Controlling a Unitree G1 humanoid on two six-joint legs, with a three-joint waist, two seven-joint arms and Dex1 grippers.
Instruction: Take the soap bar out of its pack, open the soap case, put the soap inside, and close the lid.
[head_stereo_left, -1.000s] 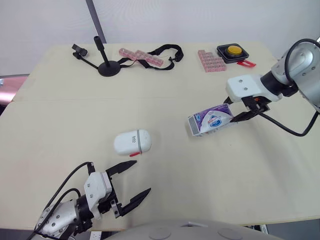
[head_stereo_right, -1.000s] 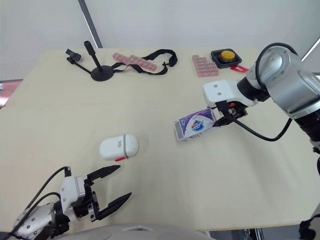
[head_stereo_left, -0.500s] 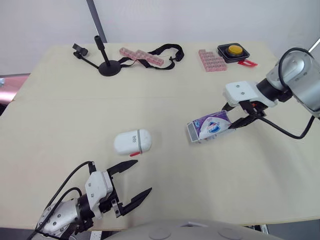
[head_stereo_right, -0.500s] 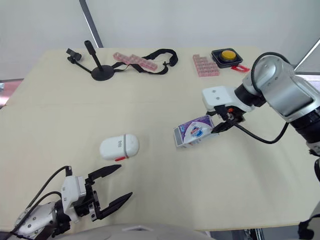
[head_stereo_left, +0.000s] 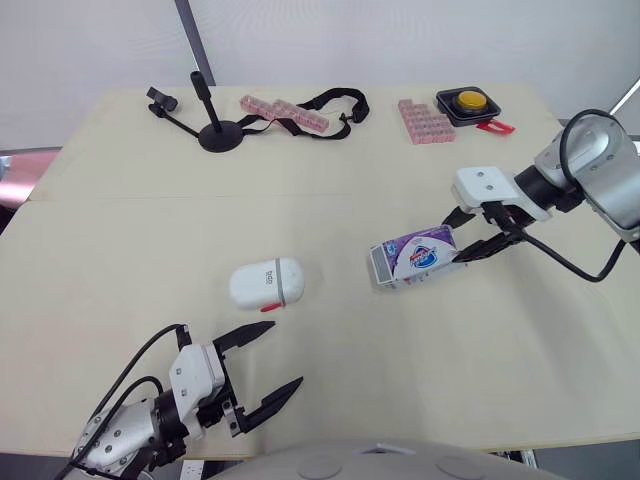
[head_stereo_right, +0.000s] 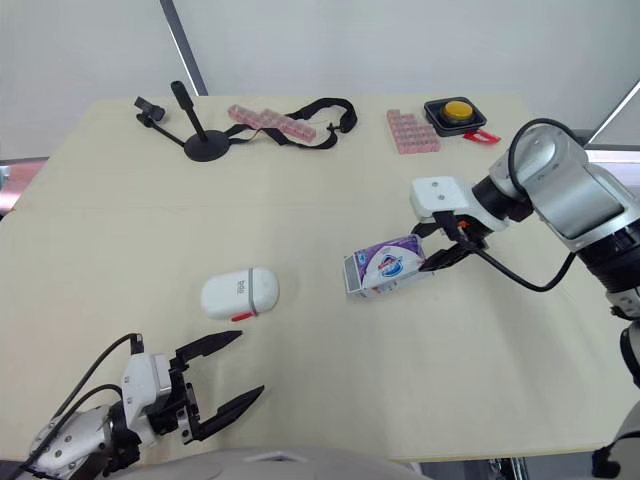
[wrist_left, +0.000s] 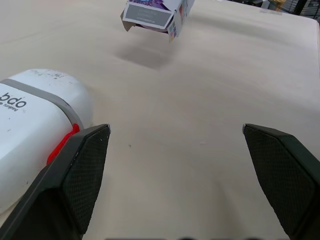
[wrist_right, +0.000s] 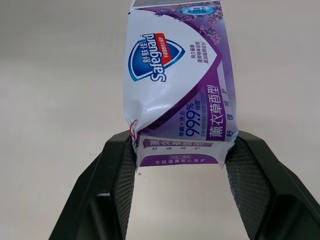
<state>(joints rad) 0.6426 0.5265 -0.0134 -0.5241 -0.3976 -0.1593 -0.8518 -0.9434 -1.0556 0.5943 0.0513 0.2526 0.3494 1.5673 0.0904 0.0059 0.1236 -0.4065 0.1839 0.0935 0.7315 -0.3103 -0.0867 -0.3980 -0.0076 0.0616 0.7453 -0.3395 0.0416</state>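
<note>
Trouble is likeliest at the soap pack (head_stereo_left: 415, 256), which sits right of the frame's centre, pinched at its closed end by the right jaws and apparently held just clear of the counter (head_stereo_left: 330, 190), its flapped end facing the middle. If that end tips down, the bar could slide out unchecked and skid across the smooth top. If the pinch is too hard, the thin carton may buckle and trap it. Whether the bar lies loose inside I cannot tell. A smaller risk lies with the soap case (head_stereo_left: 266, 284), closed and lying on its side left of centre. It is rounded and slick, so a glancing touch from the left jaws, spread wide at the lower left of the frame and near it, would likely push it away rather than seat it. Behind everything stands a pale wall (head_stereo_left: 400, 40) with a slanting metal pole (head_stereo_left: 192, 30) at upper left. The counter is a wide, light-coloured sheet, with a faint seam running across it. Along its far edge lie a black strap (head_stereo_left: 338, 100), a black stand (head_stereo_left: 215, 132), two pink trays (head_stereo_left: 420, 121), a yellow button box (head_stereo_left: 468, 102) and a small red piece (head_stereo_left: 492, 127), all well apart from the work.
</note>
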